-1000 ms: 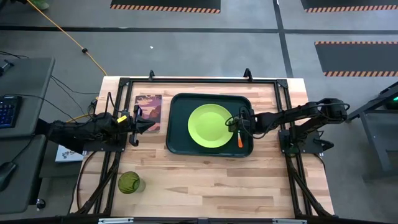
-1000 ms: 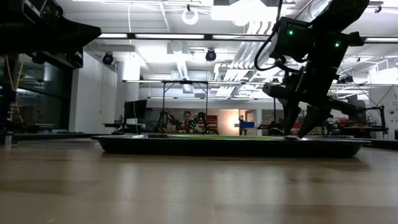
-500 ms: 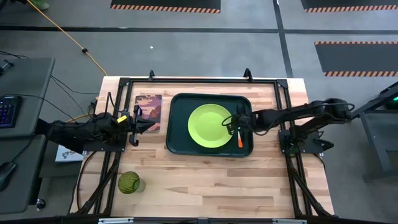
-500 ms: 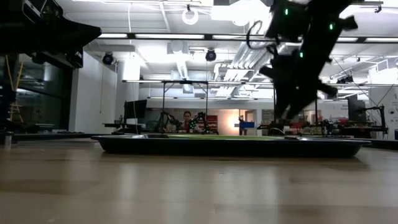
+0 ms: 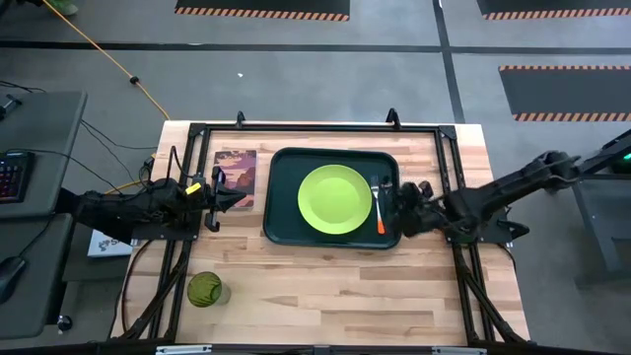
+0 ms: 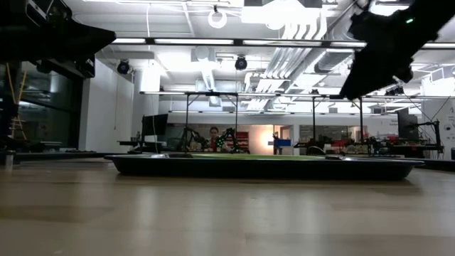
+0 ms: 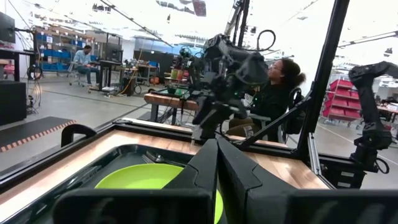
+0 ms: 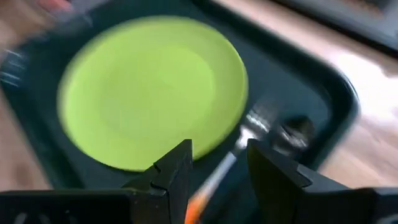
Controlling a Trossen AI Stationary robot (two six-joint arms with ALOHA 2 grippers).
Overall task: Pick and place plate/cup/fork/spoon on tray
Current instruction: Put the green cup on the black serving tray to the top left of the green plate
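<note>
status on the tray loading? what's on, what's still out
Done: the plate and the fork lie on the tray, fork beside the plate. In hand: nothing; the right gripper is open at the tray's right edge. Left: the cup stands on the table. The spoon is on the tray too, beside the fork.

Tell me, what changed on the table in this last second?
The right claw pulled back off the tray toward its own side, leaving the fork beside the plate. The plate, cup and left claw stayed put.

Robotics lab, workbenches [image 7: 168, 99], ceiling ducts [image 6: 284, 50]
</note>
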